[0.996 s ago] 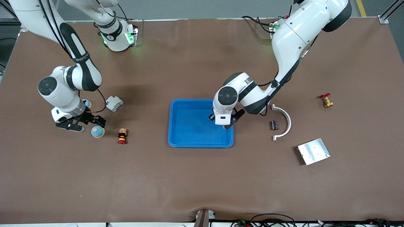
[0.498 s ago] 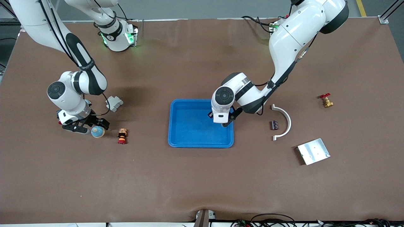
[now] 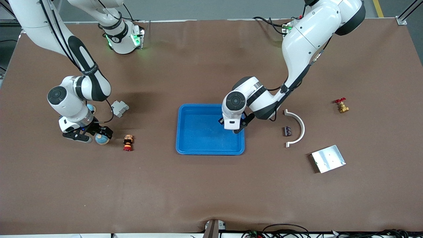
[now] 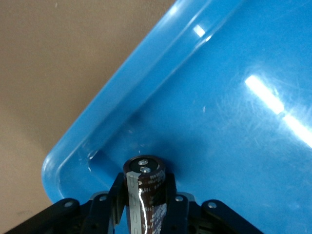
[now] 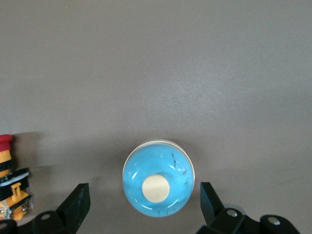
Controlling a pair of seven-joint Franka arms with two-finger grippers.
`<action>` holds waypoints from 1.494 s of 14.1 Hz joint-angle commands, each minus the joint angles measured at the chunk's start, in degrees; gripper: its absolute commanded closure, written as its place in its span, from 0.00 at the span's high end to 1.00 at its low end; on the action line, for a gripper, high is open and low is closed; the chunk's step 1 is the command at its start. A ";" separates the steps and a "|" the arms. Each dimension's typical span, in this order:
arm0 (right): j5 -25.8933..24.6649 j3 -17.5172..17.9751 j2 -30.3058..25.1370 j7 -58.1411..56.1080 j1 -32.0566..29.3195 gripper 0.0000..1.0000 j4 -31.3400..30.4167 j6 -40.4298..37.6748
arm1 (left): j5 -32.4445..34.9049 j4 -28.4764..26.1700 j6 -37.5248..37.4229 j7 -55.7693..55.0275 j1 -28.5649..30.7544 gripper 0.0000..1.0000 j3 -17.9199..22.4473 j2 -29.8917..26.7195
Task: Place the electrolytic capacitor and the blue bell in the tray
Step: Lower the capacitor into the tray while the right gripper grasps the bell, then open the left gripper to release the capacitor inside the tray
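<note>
Your left gripper point(image 4: 142, 204) pinches the electrolytic capacitor point(image 4: 144, 187), rigid and slick, over the tray point(image 3: 185, 145). Right gripper point(image 5: 141, 197) spread around the blue bell point(image 5: 158, 184): smooth dome, grab its sides low.
</note>
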 commanded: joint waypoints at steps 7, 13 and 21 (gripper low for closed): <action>-0.45 -0.08 3.08 0.01 -0.50 1.00 2.40 0.44 | 1.81 -0.29 -0.67 2.39 0.69 0.00 -0.13 -0.15; -0.72 -0.26 2.99 -0.35 -0.76 0.98 3.10 0.00 | 1.90 -0.20 -0.67 2.39 0.60 0.63 -0.13 -0.15; -0.72 -0.26 3.52 -1.57 -0.94 0.35 3.36 -0.26 | 1.81 0.85 -0.84 1.60 0.51 1.00 -0.22 -1.55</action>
